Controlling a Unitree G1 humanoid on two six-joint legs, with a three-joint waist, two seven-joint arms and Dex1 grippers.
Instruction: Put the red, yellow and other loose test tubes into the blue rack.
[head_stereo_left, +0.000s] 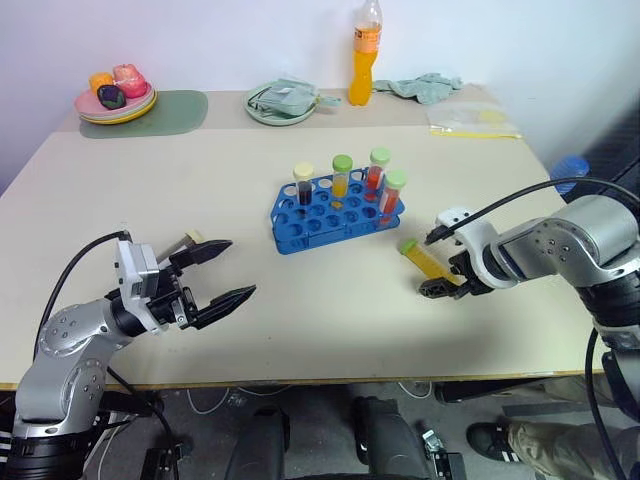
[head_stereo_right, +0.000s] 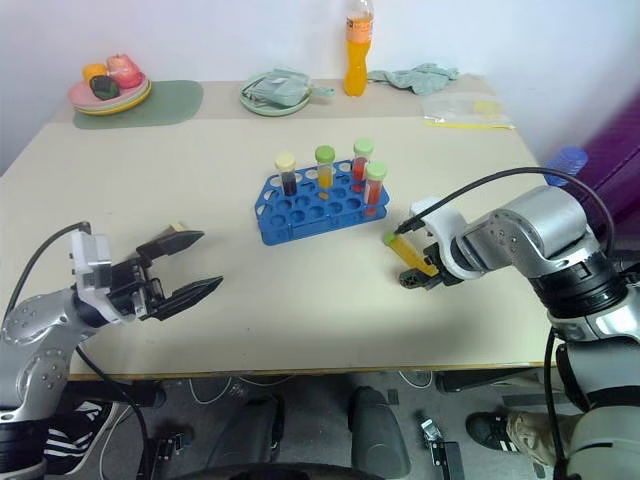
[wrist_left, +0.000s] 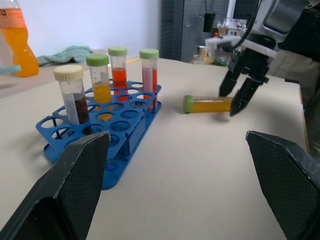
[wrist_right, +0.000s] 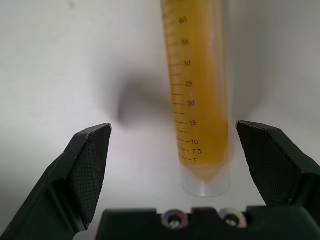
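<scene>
From the head views I see the beige desk (head_stereo_left: 300, 320) with the blue rack (head_stereo_left: 336, 212) near its middle, four capped tubes standing in its back rows. At about four o'clock from the rack the yellow tube (head_stereo_left: 426, 260) lies flat on the desk, green cap toward the rack. My right pincer (head_stereo_left: 447, 285) points down over the tube's far end, fingers apart and straddling it without clamping. My left pincer (head_stereo_left: 222, 270) hovers at eight o'clock from the rack, spread wide, holding nothing. Along the desk's far edge sit a plate of toy food (head_stereo_left: 115, 97) on a green mat (head_stereo_left: 150, 112), a pale green dish (head_stereo_left: 283, 102), an orange drink bottle (head_stereo_left: 365, 55), a crumpled cloth (head_stereo_left: 425, 86) and a plastic bag (head_stereo_left: 472, 120); none of it blocks the way. A white wall stands behind.

The left wrist view adds dark room clutter beyond the desk edge, and shows the rack's empty front holes.

The right wrist view shows the tube's printed graduations and its conical tip between the open fingers (wrist_right: 87, 170).
</scene>
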